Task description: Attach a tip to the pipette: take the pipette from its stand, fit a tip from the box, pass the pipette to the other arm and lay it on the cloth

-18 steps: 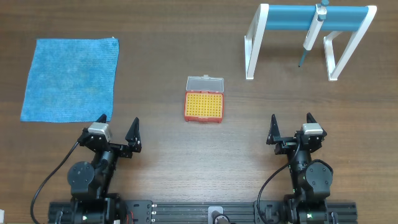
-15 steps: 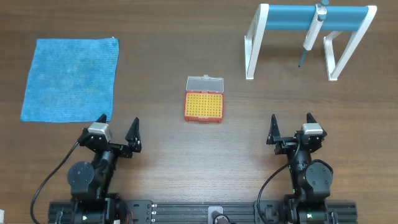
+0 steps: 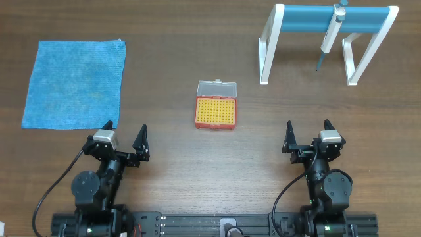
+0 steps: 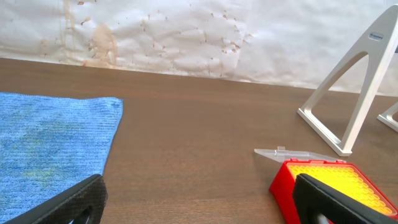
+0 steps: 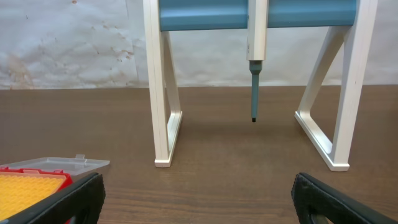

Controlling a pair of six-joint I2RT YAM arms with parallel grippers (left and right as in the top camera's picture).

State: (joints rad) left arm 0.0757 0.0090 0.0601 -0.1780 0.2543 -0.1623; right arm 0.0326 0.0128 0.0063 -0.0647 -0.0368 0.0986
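**On a wood table, the pipette waits in its stand**

A dark wood table point(image 3: 197, 171) runs back to a scuffed white wall point(image 4: 186, 31). Both pairs of my jaws sit low near my bases, spread wide with nothing between them. Near my left jaws lies the blue cloth point(image 3: 74, 84). Farther out, between my two arms, stands the red tip box point(image 3: 216, 113), its clear lid point(image 3: 217, 87) folded back and the yellow tips bare. Well out from my right jaws is the white-legged stand point(image 3: 266, 52) with its blue crossbar. The pipette point(image 5: 256, 37) hangs from that bar, upright, nozzle down and clear of the table.

Nothing of the task is done, so I judge the step in hand is fetching the pipette, and my right arm faces it. To do it well I would come in square between the stand's legs with the jaws spread. I would close on the white body below the bar, not on the thin dark nozzle. Then I would lift it free of the bar before drawing back, since pulling straight toward me could drag or tip the stand.
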